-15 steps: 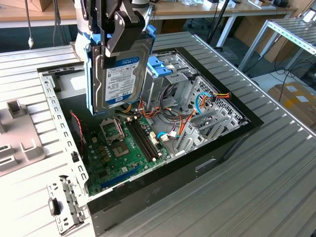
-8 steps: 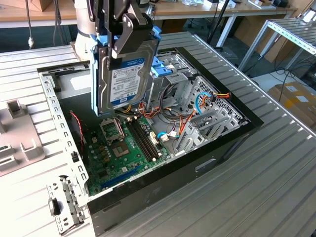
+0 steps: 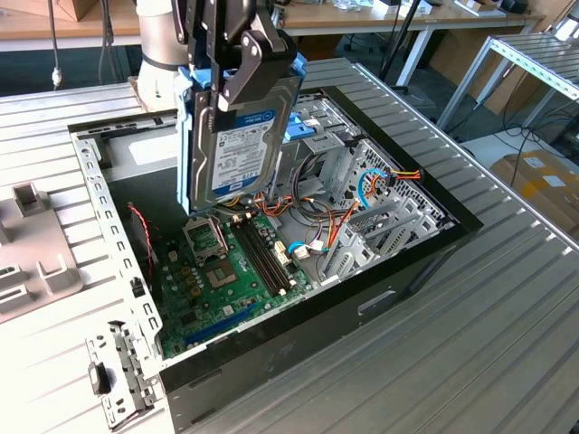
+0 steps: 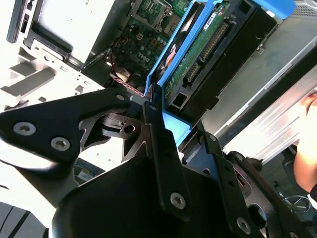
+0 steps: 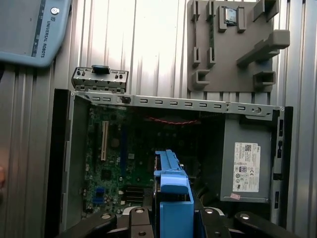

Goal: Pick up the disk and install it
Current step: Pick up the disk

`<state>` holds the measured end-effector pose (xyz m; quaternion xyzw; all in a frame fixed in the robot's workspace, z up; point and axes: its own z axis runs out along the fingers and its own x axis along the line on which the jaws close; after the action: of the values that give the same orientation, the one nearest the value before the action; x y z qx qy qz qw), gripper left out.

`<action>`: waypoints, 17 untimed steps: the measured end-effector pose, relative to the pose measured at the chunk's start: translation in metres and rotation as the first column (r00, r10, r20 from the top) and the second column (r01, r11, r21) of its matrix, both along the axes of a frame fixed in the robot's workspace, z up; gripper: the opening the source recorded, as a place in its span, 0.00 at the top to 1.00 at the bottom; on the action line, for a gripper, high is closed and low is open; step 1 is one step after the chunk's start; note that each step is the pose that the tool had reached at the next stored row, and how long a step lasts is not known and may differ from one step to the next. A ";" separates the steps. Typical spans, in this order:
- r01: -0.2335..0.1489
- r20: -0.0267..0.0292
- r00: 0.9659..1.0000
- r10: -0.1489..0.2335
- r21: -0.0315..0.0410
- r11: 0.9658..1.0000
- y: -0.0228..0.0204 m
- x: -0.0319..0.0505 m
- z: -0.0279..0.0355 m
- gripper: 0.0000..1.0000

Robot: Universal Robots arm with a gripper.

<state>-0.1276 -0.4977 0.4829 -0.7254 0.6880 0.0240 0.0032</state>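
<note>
The disk (image 3: 242, 136) hangs upright over the open computer case (image 3: 389, 298), above the motherboard (image 3: 217, 271). It is a dark grey hard drive with a white label, framed by a light-blue carrier rail. My gripper (image 3: 233, 80) is shut on its upper end, with one black finger lying across the labelled face. The second wrist view has the disk (image 4: 203, 54) held edge-on between the black fingers (image 4: 158, 134). In the first wrist view the blue rail (image 5: 171, 193) stands out over the case interior.
A metal drive cage (image 3: 362, 172) with a blue bracket (image 3: 303, 127) fills the case's end at the exterior view's right, among coloured cables. A grey fixture block (image 3: 27, 253) lies on the ribbed table. The power supply (image 5: 246, 166) sits in a case corner. A person's hand (image 4: 304, 163) is nearby.
</note>
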 end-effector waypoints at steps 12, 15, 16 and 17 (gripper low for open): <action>0.000 0.000 1.000 0.000 0.000 1.000 -0.0108 0.0144 -0.0011 0.63; 0.000 0.000 1.000 0.000 0.000 1.000 -0.0131 0.0177 -0.0014 0.63; 0.000 0.000 1.000 0.000 0.000 1.000 -0.0138 0.0189 -0.0015 0.63; 0.000 0.000 1.000 0.000 0.000 1.000 -0.0144 0.0198 -0.0015 0.63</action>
<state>-0.1077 -0.5121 0.4814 -0.7254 0.6879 0.0240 0.0031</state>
